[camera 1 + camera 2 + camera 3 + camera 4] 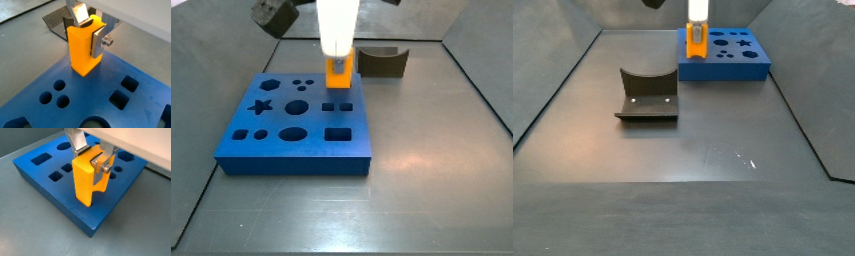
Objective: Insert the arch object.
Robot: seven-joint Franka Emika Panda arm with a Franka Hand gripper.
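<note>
My gripper (90, 27) is shut on the arch object (84, 47), a bright orange-yellow oblong block held upright. In a wrist view the block (84, 180) shows a notch in its lower end. It stands at an edge part of the blue board (80, 102), its lower end at or below the surface. Both side views show the block (337, 72) (695, 45) at the board's (298, 125) (734, 62) edge, under the gripper (337, 52) (696, 28). Silver fingers (79, 145) clamp its upper end.
The board has several round, square and star holes (262, 107). The dark fixture (647, 97) stands on the grey floor beside the board and also shows in the other side view (382, 61). Dark walls ring the floor.
</note>
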